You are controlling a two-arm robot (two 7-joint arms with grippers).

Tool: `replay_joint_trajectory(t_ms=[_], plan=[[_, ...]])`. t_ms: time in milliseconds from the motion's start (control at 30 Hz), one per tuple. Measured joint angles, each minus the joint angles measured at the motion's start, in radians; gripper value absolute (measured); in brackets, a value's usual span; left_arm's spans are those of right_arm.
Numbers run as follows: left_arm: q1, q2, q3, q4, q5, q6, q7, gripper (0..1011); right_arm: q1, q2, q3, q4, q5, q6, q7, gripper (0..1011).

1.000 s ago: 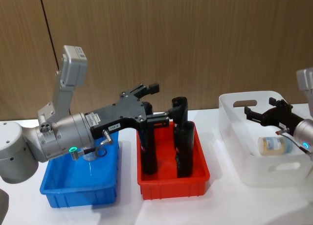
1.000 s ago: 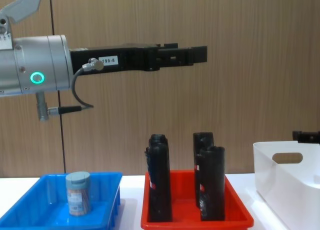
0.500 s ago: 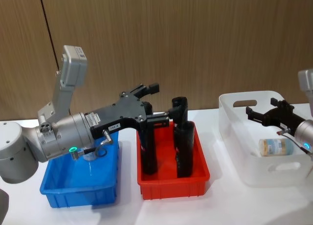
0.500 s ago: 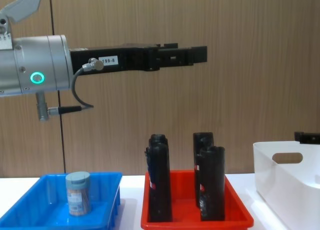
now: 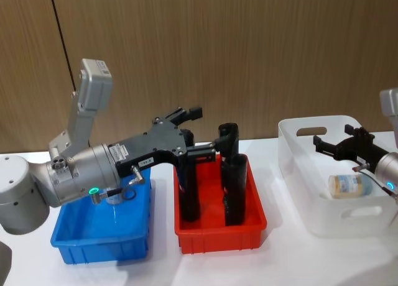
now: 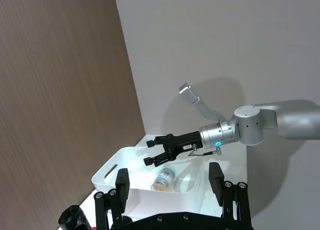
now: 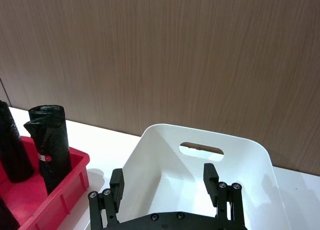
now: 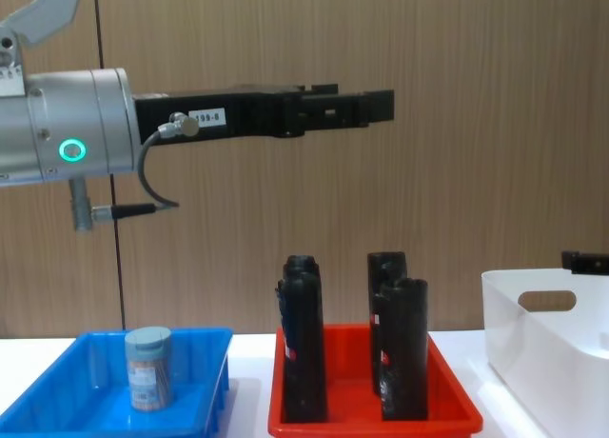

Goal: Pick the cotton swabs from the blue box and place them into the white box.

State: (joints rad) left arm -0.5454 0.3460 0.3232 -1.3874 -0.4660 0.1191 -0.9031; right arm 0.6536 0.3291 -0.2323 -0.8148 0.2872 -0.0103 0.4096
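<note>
Right claw (image 5: 333,137) hangs released and empty over the white box (image 5: 292,155), and I see one cotton swab jar (image 5: 351,185) lying on its side on the floor of it. A second jar (image 8: 149,367) stands upright in the blue box (image 8: 57,381) at the left end of the bench (image 5: 280,261). Left claw (image 5: 200,132), fingers spread, is held high above the red tray (image 5: 217,233) of black bottles (image 5: 233,180) between the two boxes.

Seeing small clear cylindrical cotton swab jar (image 8: 149,368), grey-blue lid, standing upright in shallow bright blue plastic tray (image 8: 57,373) at left; seeing second jar (image 5: 346,185) lying on its side inside tall white plastic bin (image 5: 348,219) at right.
</note>
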Motion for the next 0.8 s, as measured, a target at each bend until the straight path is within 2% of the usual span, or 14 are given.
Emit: replay_joint_trajectory(t_ms=[400,800], plan=[[0.034,0.002,0.021,-0.051,0.045,-0.003,0.093,1004,0.001,0.0,0.0,0.002,0.0,-0.002,0.0,1001],[0.049,0.003,0.032,-0.073,0.066,-0.004,0.136,1004,0.001,0.0,0.0,0.003,0.0,-0.003,0.002,1001]])
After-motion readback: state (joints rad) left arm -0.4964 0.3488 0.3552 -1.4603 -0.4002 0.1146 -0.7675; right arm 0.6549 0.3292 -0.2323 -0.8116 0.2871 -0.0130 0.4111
